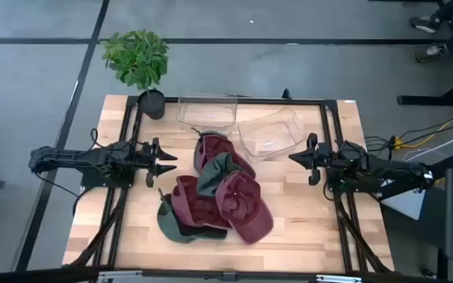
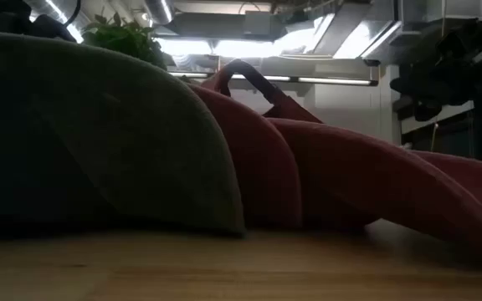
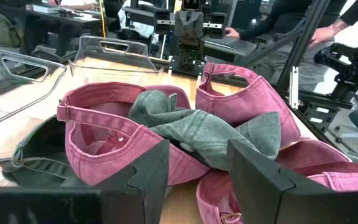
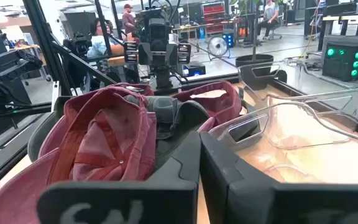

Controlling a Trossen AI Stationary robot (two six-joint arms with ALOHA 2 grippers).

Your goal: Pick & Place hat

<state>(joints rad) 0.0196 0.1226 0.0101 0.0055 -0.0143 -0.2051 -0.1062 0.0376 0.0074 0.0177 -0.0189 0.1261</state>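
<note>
Several hats lie in a loose pile (image 1: pixel 219 196) in the middle of the table, maroon ones and green ones overlapping. A crumpled green hat (image 3: pixel 197 130) lies on top of the maroon hats (image 3: pixel 104 130). My left gripper (image 1: pixel 167 161) hovers level at the pile's left side, open (image 3: pixel 197 180), pointing at the hats without touching them. From the right side my right gripper (image 1: pixel 293 157) faces the pile, shut (image 4: pixel 199 171) and holding nothing. The low view shows a green hat (image 2: pixel 99 134) and maroon hats (image 2: pixel 350 176) resting on the wood.
Two clear plastic bins (image 1: pixel 207 114) (image 1: pixel 270 134) stand at the far side, behind the pile. A potted plant (image 1: pixel 140 63) stands at the far left corner. Bare wood (image 1: pixel 305 236) lies near the front edge. People sit at desks in the room beyond.
</note>
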